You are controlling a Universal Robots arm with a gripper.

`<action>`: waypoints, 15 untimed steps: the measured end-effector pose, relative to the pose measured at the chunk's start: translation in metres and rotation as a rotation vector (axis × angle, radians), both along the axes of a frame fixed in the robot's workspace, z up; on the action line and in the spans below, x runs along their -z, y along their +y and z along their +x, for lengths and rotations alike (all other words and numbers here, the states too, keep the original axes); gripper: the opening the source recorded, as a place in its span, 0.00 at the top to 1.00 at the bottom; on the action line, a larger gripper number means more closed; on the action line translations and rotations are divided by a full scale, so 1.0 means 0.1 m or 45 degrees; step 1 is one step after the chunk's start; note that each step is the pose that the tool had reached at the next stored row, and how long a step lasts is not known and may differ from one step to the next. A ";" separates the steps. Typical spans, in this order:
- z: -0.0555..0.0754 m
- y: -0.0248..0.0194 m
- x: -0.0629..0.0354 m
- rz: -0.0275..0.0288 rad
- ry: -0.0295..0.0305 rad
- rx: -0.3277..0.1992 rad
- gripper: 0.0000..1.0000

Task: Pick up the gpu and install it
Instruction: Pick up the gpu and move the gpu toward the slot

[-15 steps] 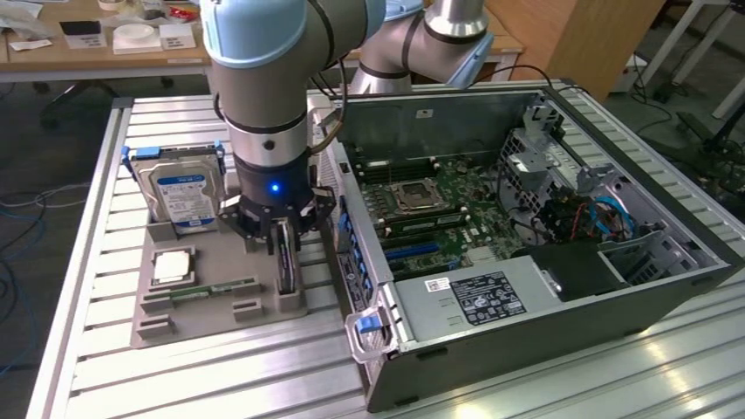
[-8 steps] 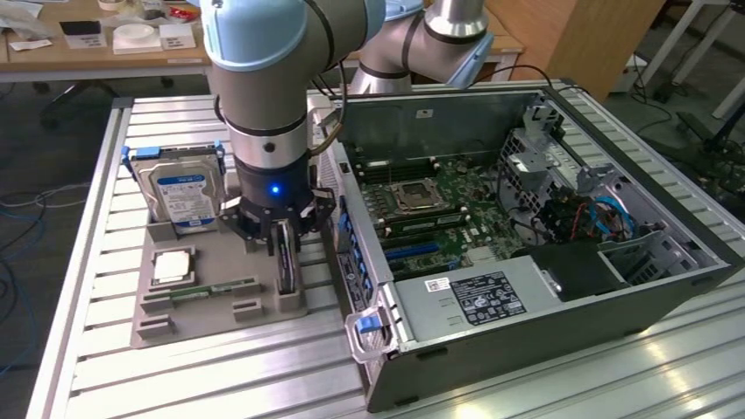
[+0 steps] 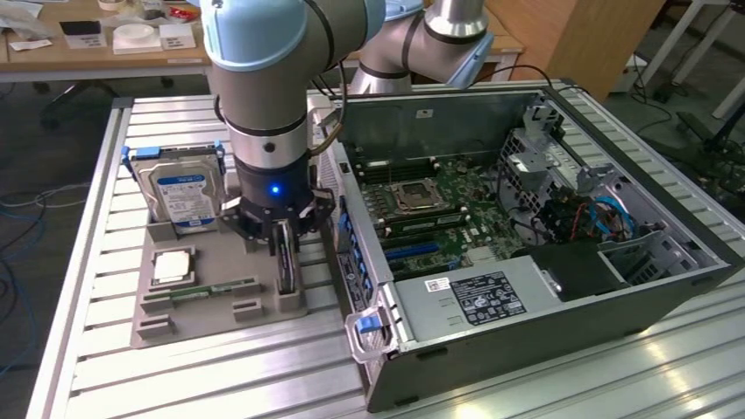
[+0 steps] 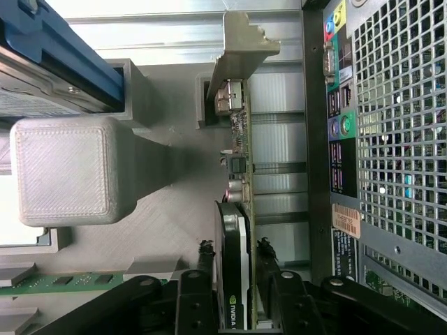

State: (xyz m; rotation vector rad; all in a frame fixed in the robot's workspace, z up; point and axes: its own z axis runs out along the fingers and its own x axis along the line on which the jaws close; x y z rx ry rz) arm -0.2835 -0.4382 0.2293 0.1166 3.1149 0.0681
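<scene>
Upper left: wooden desk (image 3: 82,54) with small clutter. Upper right: light wood cabinet (image 3: 582,35), grey floor (image 3: 658,96) beside it. Far left edge – blue cables (image 3: 14,205) on the floor. Ribbed aluminium table (image 3: 198,384) across the bottom – glare lower right.

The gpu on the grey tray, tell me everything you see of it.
The gpu, a thin black card with a green circuit board, stands on its long edge in a slot of the grey plastic tray, beside the open dark computer case. A pale metal bracket caps one end; a black fan shroud with a green logo covers the other, where the gripper straddles it.
</scene>
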 end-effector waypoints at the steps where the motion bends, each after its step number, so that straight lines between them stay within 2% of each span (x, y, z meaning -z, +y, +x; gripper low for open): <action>1: 0.00 0.000 0.000 -0.0001 0.0000 0.000 0.60; 2: 0.00 0.000 0.000 -0.0001 0.0000 0.000 0.67; 7: 0.00 0.000 0.000 0.0001 0.0002 0.000 0.67; 9: 0.00 0.000 0.000 -0.0002 -0.0001 0.000 0.73; 15: 0.00 0.000 0.000 0.0000 0.0000 0.000 0.73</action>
